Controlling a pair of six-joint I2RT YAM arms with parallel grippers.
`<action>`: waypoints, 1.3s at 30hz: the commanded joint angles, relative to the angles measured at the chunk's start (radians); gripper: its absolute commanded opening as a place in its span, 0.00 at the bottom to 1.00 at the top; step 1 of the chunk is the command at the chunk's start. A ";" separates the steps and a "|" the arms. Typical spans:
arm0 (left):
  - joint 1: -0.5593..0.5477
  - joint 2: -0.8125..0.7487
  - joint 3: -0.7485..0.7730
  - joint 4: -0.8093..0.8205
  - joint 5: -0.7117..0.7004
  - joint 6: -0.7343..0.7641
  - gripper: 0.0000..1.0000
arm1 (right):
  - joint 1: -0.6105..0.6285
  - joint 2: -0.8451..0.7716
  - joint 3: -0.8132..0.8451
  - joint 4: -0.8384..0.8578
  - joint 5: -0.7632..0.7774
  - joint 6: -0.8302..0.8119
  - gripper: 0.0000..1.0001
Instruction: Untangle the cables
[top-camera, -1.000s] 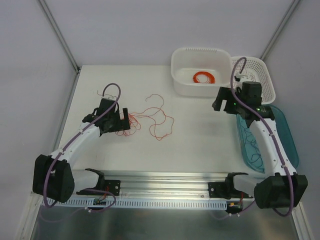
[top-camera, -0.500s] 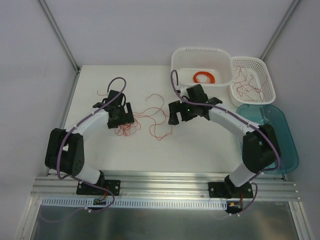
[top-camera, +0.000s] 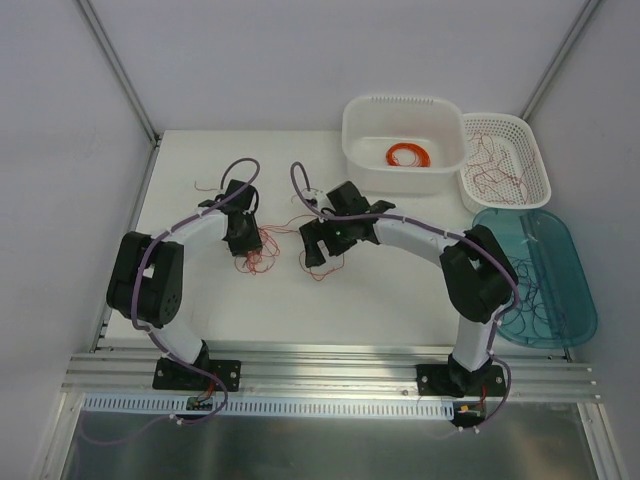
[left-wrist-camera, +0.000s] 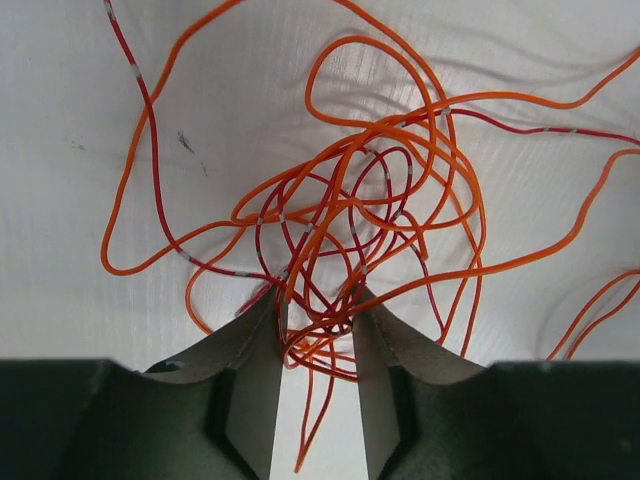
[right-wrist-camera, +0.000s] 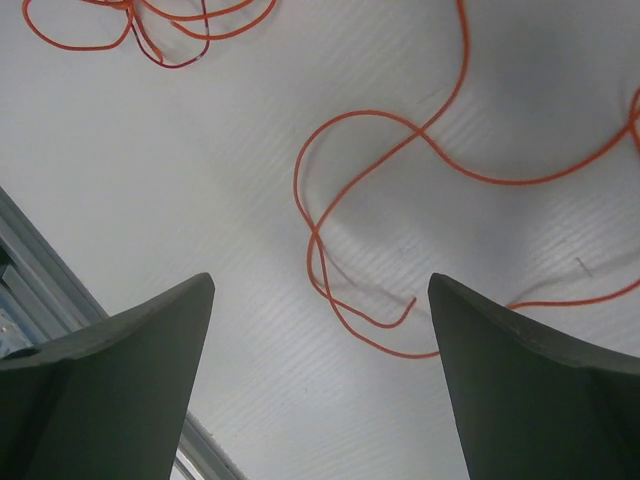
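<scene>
Counter (top-camera: 400, 290) under both claws; right claw (right-wrist-camera: 320, 285) wide apart, empty, loose strand (right-wrist-camera: 313, 238) directly beneath, between fingers; left claw (left-wrist-camera: 317, 300) half-narrowed, gap showing, nothing clearly clamped; cables (left-wrist-camera: 370, 200) knotted just ahead, few strands between tips. Step, likely: anchoring knot; next calls for firm pinch, right claw taking loose strand, gentle opposite pull.

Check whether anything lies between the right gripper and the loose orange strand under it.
Nothing visible does. The right gripper hangs open over the loose orange strand, which lies uncovered on the table between its fingers.
</scene>
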 joint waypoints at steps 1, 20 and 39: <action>0.009 -0.032 -0.015 0.001 -0.003 -0.004 0.31 | 0.025 0.041 0.056 0.018 -0.011 -0.008 0.91; 0.008 -0.278 -0.209 -0.004 -0.006 0.000 0.08 | 0.077 0.101 -0.005 0.001 0.127 0.003 0.51; 0.057 -0.404 -0.240 -0.102 -0.138 0.048 0.04 | -0.240 -0.183 -0.363 -0.082 0.192 0.210 0.36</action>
